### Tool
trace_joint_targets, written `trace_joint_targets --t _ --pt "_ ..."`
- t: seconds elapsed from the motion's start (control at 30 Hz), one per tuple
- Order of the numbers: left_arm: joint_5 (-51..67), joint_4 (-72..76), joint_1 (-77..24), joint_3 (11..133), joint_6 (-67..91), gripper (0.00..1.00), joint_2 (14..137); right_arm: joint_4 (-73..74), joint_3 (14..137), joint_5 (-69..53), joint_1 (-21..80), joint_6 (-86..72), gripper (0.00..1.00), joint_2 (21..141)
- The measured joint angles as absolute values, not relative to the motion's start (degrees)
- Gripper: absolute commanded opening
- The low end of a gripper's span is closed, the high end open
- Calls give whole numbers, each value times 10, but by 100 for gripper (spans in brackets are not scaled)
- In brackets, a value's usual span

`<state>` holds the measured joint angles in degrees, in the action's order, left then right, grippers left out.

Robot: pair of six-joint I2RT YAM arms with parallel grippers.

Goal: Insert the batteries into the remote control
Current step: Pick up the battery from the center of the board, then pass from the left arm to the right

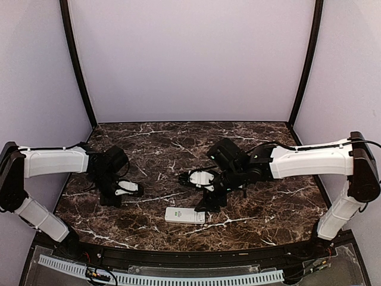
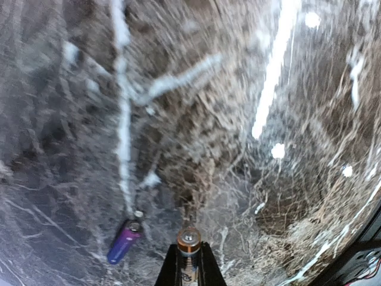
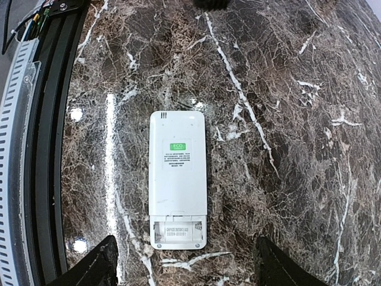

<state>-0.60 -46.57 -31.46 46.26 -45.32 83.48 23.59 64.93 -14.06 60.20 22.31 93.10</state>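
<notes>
The small white rectangular plastic remote control lies back up on the dark marble-patterned table, near its front edge and between the two arms. Its battery compartment is uncovered and looks empty, so no cell is loaded yet. The left jaws are clamped on a copper-topped cylindrical battery, well apart from the remote, so the pick-up appears made while the carry and seating are left. A purple cylindrical battery lies on the table just beside that grip, untouched. The right jaws stand apart, holding nothing, above the remote's compartment end. Count: one remote, two batteries, and no compartment cover that I can make out
</notes>
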Motion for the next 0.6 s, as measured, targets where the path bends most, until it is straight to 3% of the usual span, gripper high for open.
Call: trace_joint_targets --t 0.3,0.6 --pt "113 -395 -319 557 -324 0 711 227 663 -151 566 166 75 887" --pt "236 -132 -350 538 -95 0 595 181 731 -198 525 38 65 855"
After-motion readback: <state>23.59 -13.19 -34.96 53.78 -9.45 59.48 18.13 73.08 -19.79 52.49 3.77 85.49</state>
